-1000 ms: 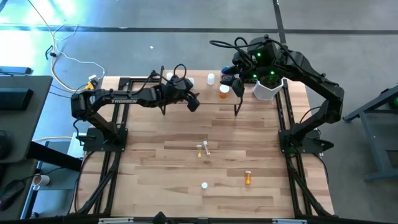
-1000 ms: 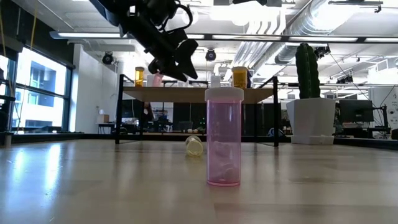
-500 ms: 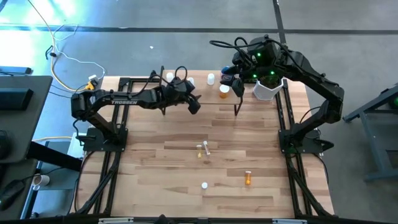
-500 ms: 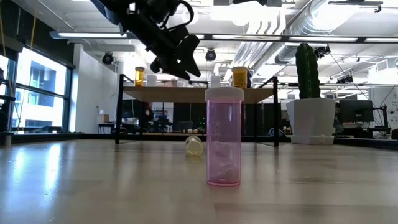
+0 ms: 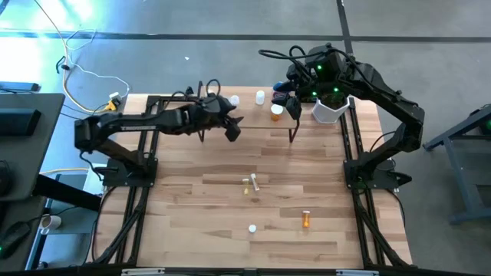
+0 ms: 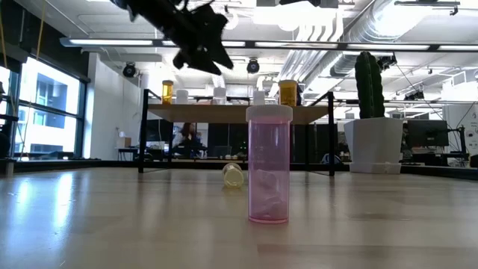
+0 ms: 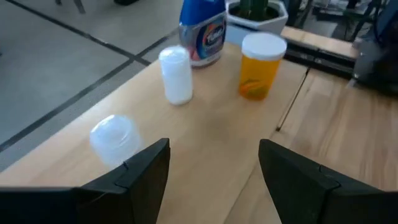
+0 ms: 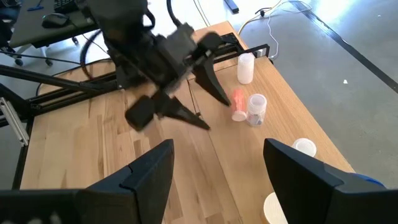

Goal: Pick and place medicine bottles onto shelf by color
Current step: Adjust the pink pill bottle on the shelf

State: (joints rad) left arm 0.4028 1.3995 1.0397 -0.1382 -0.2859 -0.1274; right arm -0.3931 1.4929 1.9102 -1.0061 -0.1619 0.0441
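Light-wood bench (image 5: 192, 192) with the shelf (image 5: 253, 115) along its far edge. We saw the left gripper (image 5: 232, 127) hovering jaws open and empty at the shelf's left end, the right gripper (image 5: 285, 97) open over its right end. Loose bottles lay well toward the front: pink bottle (image 6: 269, 164) upright, smooth translucent plastic, white cap; orange bottle (image 5: 306, 219) nearer the right arm; we'd judge the left arm nearer the pink one.

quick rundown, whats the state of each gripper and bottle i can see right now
left gripper: open, empty, over the shelf
right gripper: open, empty, over the shelf's other end
orange bottle: upright on shelf, capped
white bottle: upright on shelf
blue jar: upright on shelf
pink bottle: upright on table, capped
yellowish bottle: lying on table
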